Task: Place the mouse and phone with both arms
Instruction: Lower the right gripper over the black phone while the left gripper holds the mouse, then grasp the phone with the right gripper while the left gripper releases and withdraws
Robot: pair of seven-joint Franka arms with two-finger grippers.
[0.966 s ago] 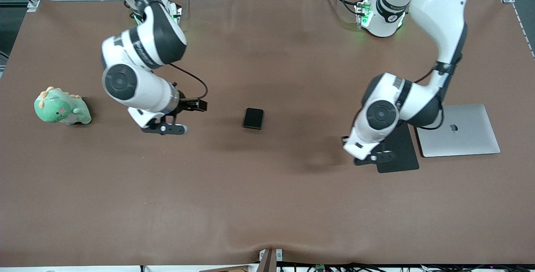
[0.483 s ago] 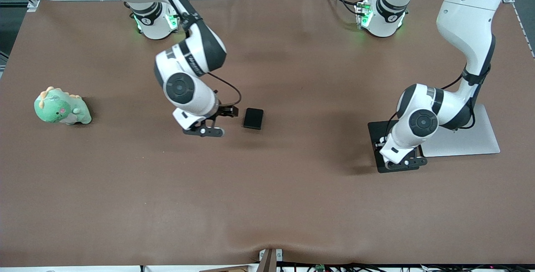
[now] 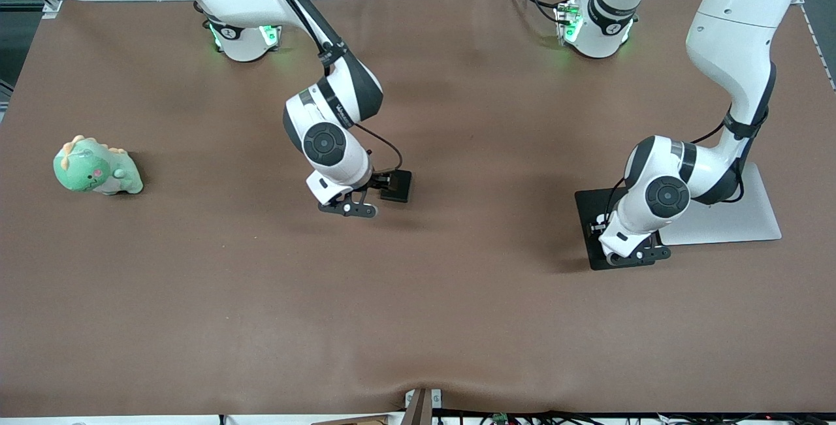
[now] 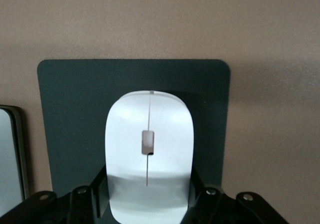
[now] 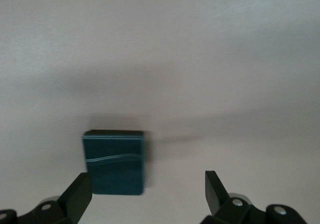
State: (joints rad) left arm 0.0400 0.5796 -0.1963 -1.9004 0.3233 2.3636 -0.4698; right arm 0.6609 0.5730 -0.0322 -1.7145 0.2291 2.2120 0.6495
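Note:
The white mouse [image 4: 149,154] sits between the fingers of my left gripper [image 4: 148,196], which is shut on it over the black mouse pad [image 4: 75,108]. In the front view the left gripper [image 3: 630,250] is over the pad [image 3: 588,209] and the arm hides the mouse. The black phone [image 3: 398,185] lies flat near the table's middle. My right gripper [image 3: 377,190] is open just beside it, toward the right arm's end. In the right wrist view the phone [image 5: 115,161] lies close to one fingertip [image 5: 80,191] of the open right gripper [image 5: 147,189], off its centre.
A closed silver laptop [image 3: 731,219] lies beside the mouse pad, toward the left arm's end; its edge shows in the left wrist view [image 4: 7,159]. A green plush dinosaur [image 3: 96,167] sits at the right arm's end of the brown table [image 3: 418,314].
My right gripper has moved across the table from near the dinosaur up to the phone. My left gripper has carried the mouse sideways over the mouse pad, toward the laptop.

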